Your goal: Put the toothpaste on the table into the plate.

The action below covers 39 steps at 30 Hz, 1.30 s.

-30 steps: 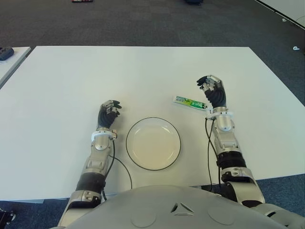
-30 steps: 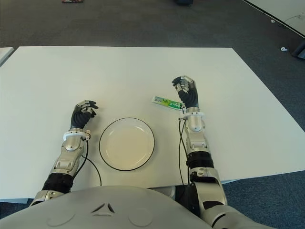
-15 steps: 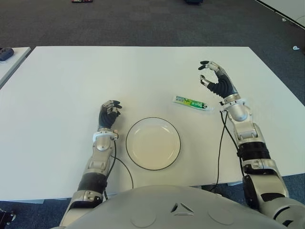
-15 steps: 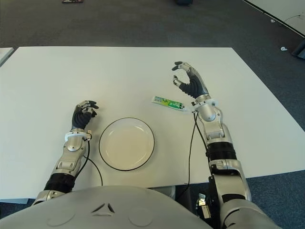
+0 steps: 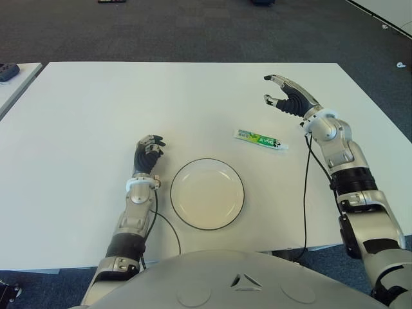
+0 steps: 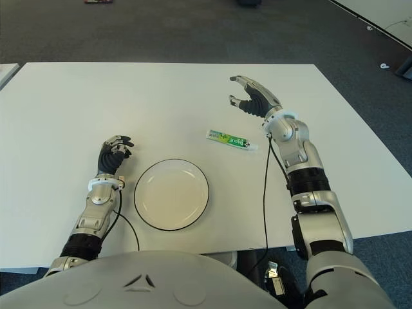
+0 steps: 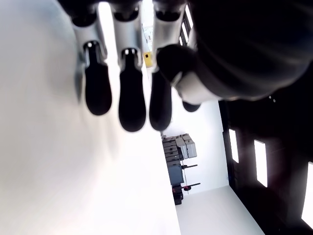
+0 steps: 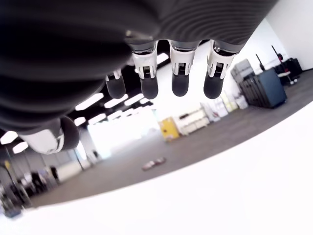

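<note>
A green and white toothpaste tube (image 5: 261,138) lies flat on the white table (image 5: 193,96), to the right of the round white plate (image 5: 206,193) with a dark rim. Nothing lies in the plate. My right hand (image 5: 286,98) is raised above the table, beyond and to the right of the tube, fingers spread and holding nothing. My left hand (image 5: 148,153) shows just left of the plate with its fingers curled and nothing held.
A second table's corner (image 5: 16,74) with a dark object shows at the far left. Dark carpet surrounds the table. Cables run along both forearms.
My right hand has lifted from beside the tube, moved away and to the right, and its fingers have spread open. The tube, plate and left hand have not moved.
</note>
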Each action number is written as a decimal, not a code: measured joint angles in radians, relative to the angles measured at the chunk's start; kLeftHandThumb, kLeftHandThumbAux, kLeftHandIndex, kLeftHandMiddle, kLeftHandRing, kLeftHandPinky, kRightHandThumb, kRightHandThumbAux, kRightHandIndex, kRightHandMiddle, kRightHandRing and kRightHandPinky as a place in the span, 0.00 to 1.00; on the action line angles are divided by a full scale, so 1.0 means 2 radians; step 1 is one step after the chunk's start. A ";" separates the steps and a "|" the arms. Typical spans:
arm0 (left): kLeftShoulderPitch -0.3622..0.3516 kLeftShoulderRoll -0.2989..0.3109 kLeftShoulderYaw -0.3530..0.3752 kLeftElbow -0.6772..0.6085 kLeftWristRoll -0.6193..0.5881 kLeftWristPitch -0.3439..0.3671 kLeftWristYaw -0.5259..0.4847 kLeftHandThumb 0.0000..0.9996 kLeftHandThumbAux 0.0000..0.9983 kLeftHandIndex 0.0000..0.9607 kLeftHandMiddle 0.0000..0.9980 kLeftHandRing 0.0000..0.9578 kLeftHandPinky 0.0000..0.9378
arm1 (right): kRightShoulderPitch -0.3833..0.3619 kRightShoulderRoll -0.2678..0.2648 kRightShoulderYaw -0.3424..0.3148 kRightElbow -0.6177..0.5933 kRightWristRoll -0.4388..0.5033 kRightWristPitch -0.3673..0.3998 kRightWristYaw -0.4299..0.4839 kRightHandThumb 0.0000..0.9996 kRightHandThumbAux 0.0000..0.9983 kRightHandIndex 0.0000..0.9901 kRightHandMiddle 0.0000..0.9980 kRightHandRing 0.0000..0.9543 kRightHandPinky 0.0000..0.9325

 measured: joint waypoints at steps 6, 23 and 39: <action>0.001 0.000 0.000 0.000 0.002 -0.002 0.002 0.83 0.68 0.42 0.49 0.65 0.62 | -0.028 -0.017 0.030 0.035 -0.034 0.001 0.009 0.56 0.21 0.00 0.00 0.00 0.00; 0.005 0.000 0.001 -0.001 0.003 -0.006 0.003 0.83 0.68 0.42 0.49 0.66 0.64 | -0.081 -0.024 0.114 0.194 -0.094 -0.072 -0.032 0.54 0.14 0.00 0.00 0.00 0.00; 0.010 0.001 0.002 -0.002 0.002 -0.015 0.003 0.83 0.68 0.42 0.49 0.65 0.61 | -0.110 0.008 0.191 0.305 -0.139 -0.098 -0.060 0.55 0.15 0.00 0.00 0.00 0.00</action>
